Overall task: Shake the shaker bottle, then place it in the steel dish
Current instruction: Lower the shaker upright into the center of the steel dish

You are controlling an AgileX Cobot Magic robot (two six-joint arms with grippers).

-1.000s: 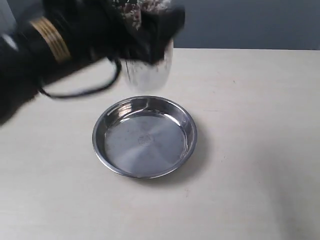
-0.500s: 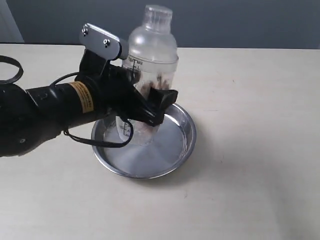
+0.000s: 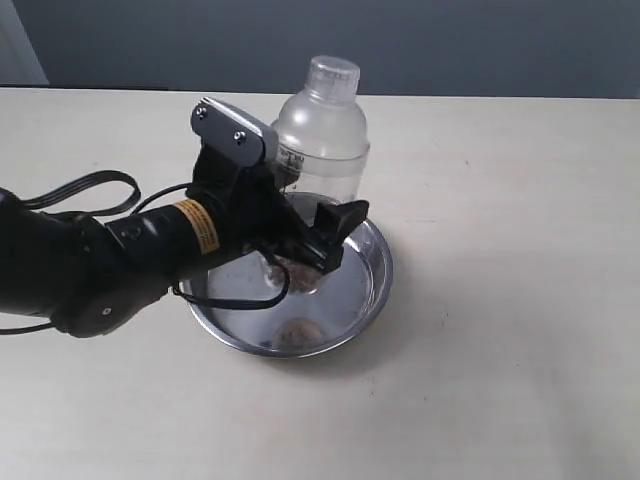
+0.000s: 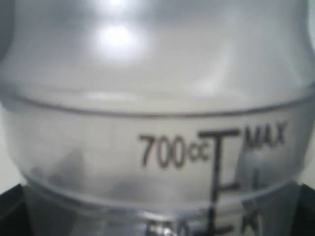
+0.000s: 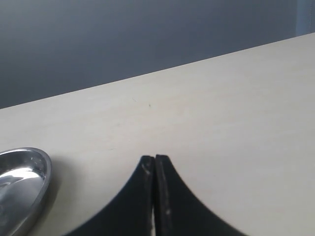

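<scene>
Shaker bottle (image 3: pixel 322 140) btm behind L gripper (image 3: pixel 330 242)

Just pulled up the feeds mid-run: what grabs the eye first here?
The clear shaker bottle stands upright over the steel dish in the middle of the table, clamped low on its body by the left gripper. Its 700cc marking fills the left wrist view. The right gripper hangs shut over the table, apart from the dish.
</scene>
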